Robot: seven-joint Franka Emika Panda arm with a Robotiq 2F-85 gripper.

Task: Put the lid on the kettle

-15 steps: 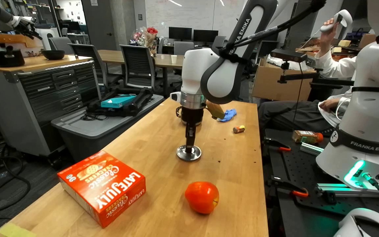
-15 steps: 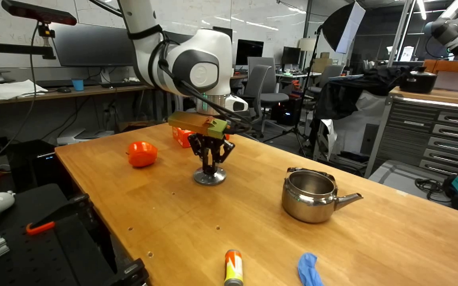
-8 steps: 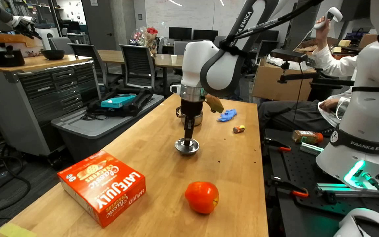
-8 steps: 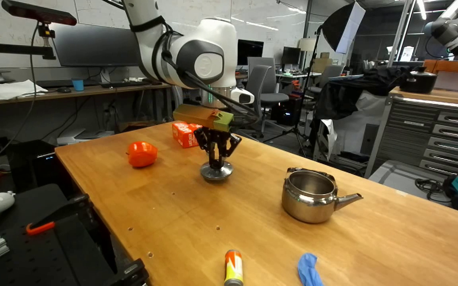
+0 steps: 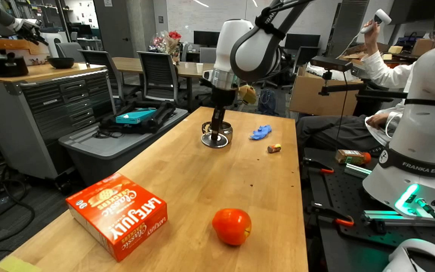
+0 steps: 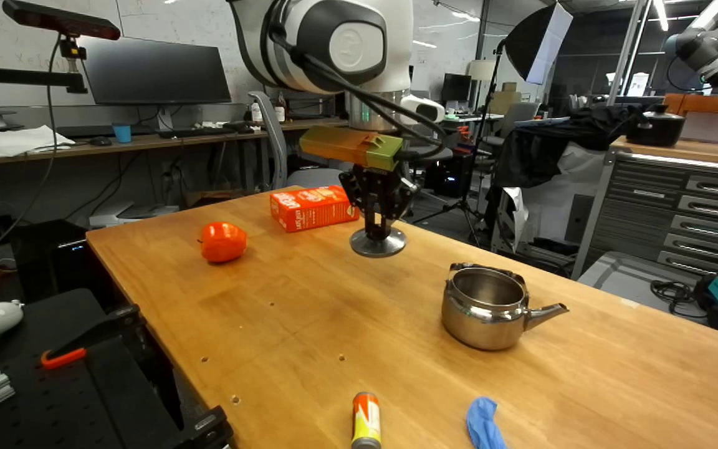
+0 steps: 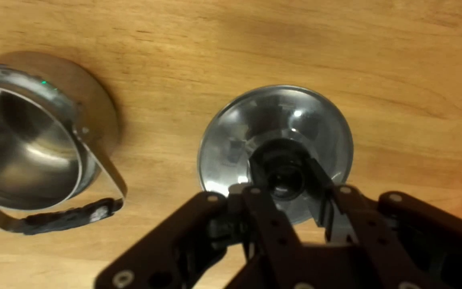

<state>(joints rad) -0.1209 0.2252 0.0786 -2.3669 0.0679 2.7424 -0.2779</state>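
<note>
The lid is a silvery round disc with a black knob, and it shows in both exterior views [image 5: 221, 142] [image 6: 378, 249] and in the wrist view [image 7: 227, 144]. My gripper [image 6: 378, 229] is shut on the lid's knob; in the wrist view the fingers [image 7: 285, 178] stand either side of it. The lid hangs roughly level in the air above the table. The silvery kettle [image 6: 487, 315] stands upright and open on the table, its spout pointing away from the lid. Its dark-wrapped handle is folded down to one side in the wrist view [image 7: 94, 104]. The lid is beside the kettle, apart from it.
A red-orange tomato [image 6: 223, 242] and a red cracker box [image 5: 117, 215] lie on the wooden table [image 5: 187, 211]. A small red-yellow can [image 6: 366, 419] and a blue glove [image 6: 484, 425] lie on the kettle's side of the table.
My gripper has lifted the lid off the table and carried it toward the kettle. The kettle and the other objects have not moved.
</note>
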